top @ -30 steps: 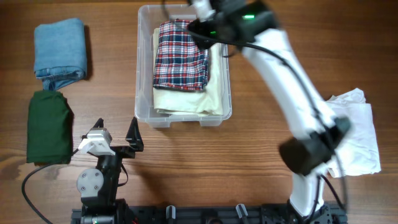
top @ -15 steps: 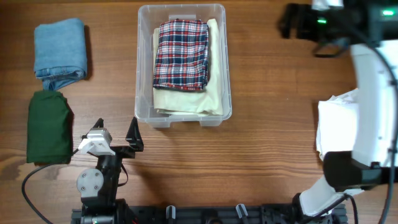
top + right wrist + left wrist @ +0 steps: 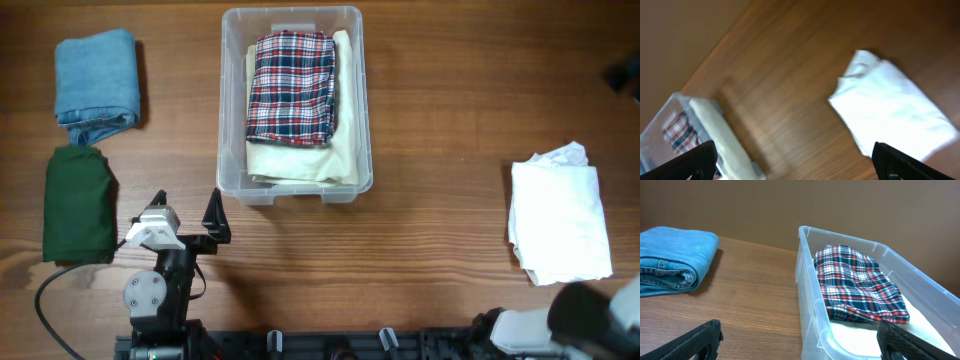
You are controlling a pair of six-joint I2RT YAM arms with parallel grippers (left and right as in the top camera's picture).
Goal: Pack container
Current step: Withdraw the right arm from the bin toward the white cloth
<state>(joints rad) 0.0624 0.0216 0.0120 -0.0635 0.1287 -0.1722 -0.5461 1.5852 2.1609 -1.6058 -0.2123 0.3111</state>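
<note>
The clear plastic container (image 3: pixel 228 120) stands at the table's upper middle. It holds a folded plaid shirt (image 3: pixel 292 88) lying on a cream cloth (image 3: pixel 300 165). My left gripper (image 3: pixel 188 208) rests open and empty near the front left, pointing at the container's near corner (image 3: pixel 812 330); the left wrist view shows its fingers (image 3: pixel 800 347) wide apart. My right gripper (image 3: pixel 800 162) is open and empty, high over the table at the far right, near a white cloth (image 3: pixel 890 112). In the overhead view only a dark bit of it (image 3: pixel 625 75) shows at the right edge.
Folded blue jeans (image 3: pixel 96 85) lie at the far left, also in the left wrist view (image 3: pixel 675 260). A folded dark green cloth (image 3: pixel 78 203) lies below them. The crumpled white cloth (image 3: pixel 560 220) lies at the right. The right arm's base (image 3: pixel 590 320) is at the front right.
My right arm has swung from above the plaid shirt in the container off to the right edge, empty. The shirt stays in the container. The left arm has not moved.
</note>
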